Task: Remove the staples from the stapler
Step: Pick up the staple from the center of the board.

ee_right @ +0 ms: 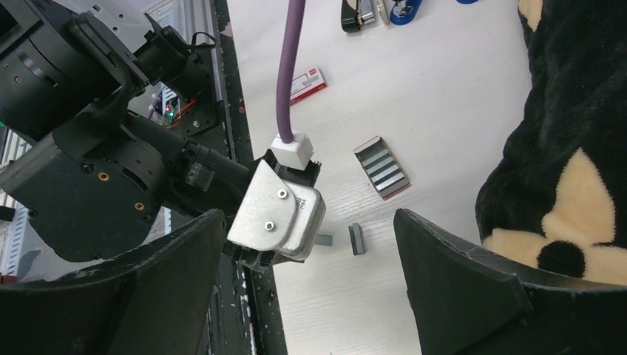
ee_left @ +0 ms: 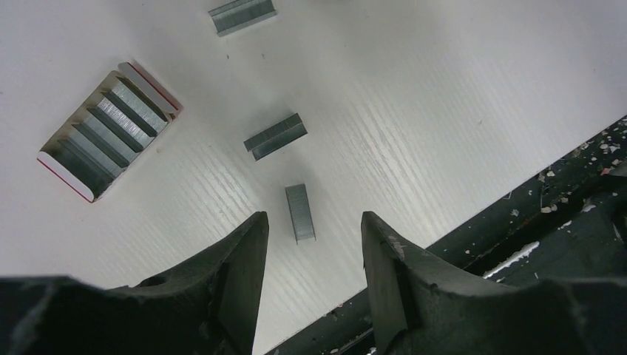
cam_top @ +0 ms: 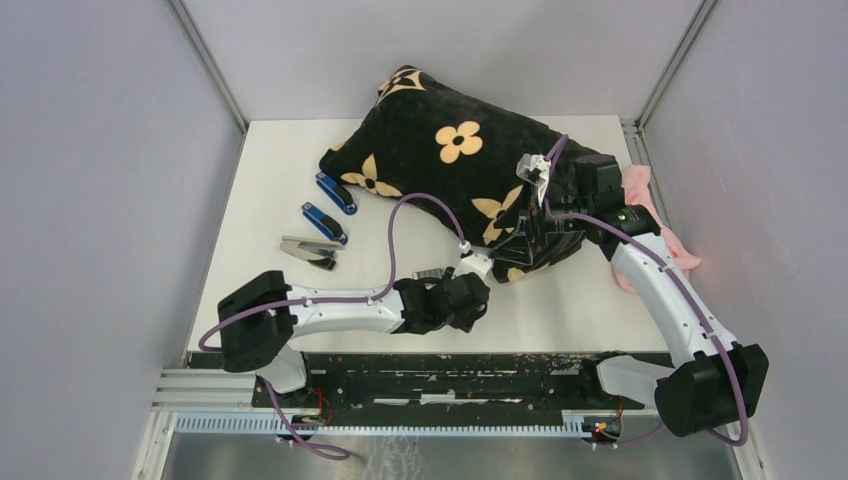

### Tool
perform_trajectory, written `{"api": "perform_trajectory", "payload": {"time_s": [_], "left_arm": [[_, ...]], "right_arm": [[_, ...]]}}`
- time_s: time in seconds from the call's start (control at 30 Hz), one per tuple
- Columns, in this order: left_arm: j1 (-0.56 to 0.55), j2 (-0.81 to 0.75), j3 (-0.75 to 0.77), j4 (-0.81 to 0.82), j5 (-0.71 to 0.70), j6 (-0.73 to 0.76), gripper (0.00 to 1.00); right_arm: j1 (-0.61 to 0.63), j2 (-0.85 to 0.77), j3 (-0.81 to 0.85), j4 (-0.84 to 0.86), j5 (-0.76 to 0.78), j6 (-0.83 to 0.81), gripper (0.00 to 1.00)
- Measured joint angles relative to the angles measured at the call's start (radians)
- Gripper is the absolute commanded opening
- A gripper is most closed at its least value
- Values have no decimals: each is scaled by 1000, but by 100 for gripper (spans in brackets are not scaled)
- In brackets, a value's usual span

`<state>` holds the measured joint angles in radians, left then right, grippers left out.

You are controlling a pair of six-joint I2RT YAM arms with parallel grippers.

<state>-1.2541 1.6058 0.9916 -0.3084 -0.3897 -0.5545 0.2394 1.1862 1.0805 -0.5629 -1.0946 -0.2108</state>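
Three staples strips lie on the white table: one (ee_left: 300,212) just past my left gripper's tips, one (ee_left: 276,136) farther out, one (ee_left: 242,15) at the top edge. My left gripper (ee_left: 314,217) points down near the table's front edge, open, holding nothing. Two strips (ee_right: 357,239) also show in the right wrist view. Three staplers sit at the left: two blue (cam_top: 336,193) (cam_top: 325,223) and a grey-black stapler (cam_top: 310,250). My right gripper (ee_right: 309,214) hangs open and empty above the left wrist, by the pillow's edge.
An open tray of staple rows (ee_left: 111,137) lies left of the strips. A white-and-red box (ee_right: 307,83) sits nearer the staplers. A black flowered pillow (cam_top: 450,150) fills the back centre, with a pink cloth (cam_top: 652,200) behind the right arm. The black rail (ee_left: 517,214) borders the table's front.
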Motion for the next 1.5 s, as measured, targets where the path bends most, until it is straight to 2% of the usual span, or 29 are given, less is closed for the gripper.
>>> {"api": "perform_trajectory", "payload": {"time_s": [0.47, 0.93, 1.2, 1.5], "left_arm": [[10, -63, -77, 53, 34, 6, 52], [10, 23, -90, 63, 48, 6, 52], [10, 51, -90, 61, 52, 5, 43], [10, 65, -90, 61, 68, 5, 40]], "right_arm": [[-5, 0, 0, -7, 0, -3, 91], [-6, 0, 0, -7, 0, -3, 91], [-6, 9, 0, -8, 0, -3, 91], [-6, 9, 0, -7, -2, -2, 91]]}}
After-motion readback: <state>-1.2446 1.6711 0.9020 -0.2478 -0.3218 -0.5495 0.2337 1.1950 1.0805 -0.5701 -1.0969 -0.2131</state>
